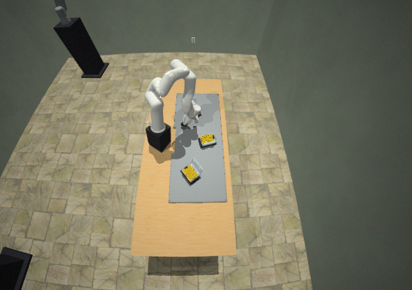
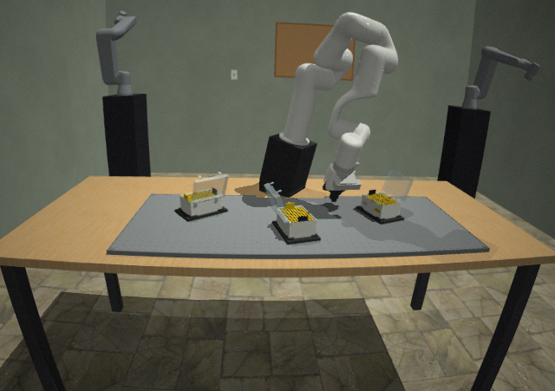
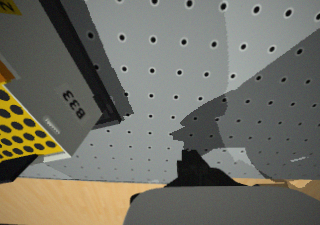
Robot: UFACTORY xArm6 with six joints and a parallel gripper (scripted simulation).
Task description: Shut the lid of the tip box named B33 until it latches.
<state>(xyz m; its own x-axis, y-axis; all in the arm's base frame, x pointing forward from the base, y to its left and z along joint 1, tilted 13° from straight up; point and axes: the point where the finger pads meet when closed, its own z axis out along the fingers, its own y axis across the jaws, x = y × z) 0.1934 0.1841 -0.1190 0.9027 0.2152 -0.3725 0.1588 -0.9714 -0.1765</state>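
In the wrist view, the box (image 3: 45,95) at the left edge has a grey front wall with a white sticker (image 3: 72,102) reading B33, and its yellow tip rack (image 3: 20,130) shows beside it. In the exterior view this is the right-hand box (image 2: 381,205), and its clear lid (image 2: 396,184) stands open. My gripper (image 2: 334,195) is shut and empty. It hangs low over the grey mat just left of that box, facing its front wall, apart from it. The gripper also shows in the wrist view (image 3: 192,157) and in the top view (image 1: 183,124), where my arm hides this box.
The middle box (image 2: 296,223) has its lid (image 2: 270,192) open, leaning left. The left box (image 2: 200,202) has its lid (image 2: 210,184) open and upright. Each box sits on a black holder plate. My arm's black base (image 2: 286,165) stands behind the mat.
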